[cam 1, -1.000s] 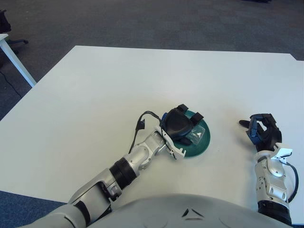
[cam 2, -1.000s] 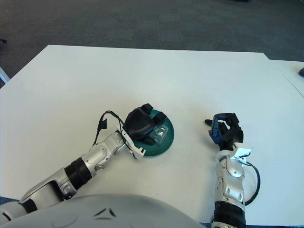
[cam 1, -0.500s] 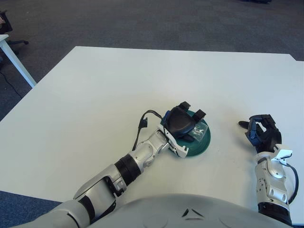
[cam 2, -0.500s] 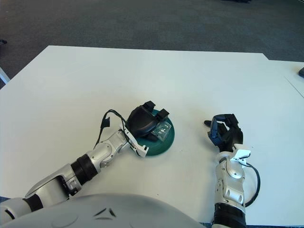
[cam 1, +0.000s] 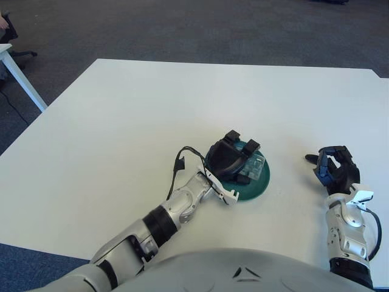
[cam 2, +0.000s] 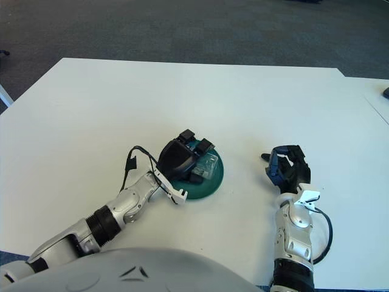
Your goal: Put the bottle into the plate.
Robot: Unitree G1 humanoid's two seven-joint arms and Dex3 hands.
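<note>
The left hand (cam 1: 230, 159) is in the lower middle of the frame, right over the green plate (cam 1: 258, 187). The small clear bottle (cam 1: 253, 168) lies on its side in the plate, under and just beside the black fingers (cam 1: 251, 146). The fingers are bent around it, but it is hard to tell if they squeeze it or only touch it — the hand hides most of the bottle.

This looks like the end of the job: the bottle is in the plate, and the letting-go step is in hand. The next move likely calls for the fingers to spread, and then for the hand to lift up and back toward the lower left. It should go slowly, so the bottle does not roll out and the plate does not slide on the white table (cam 1: 121, 121).

The right hand (cam 1: 333, 169) rests at the lower right of the frame, well apart from the plate, fingers curled and holding nothing.

There is no brand or writing to read — the bottle may have a label, but it is too small to tell.
</note>
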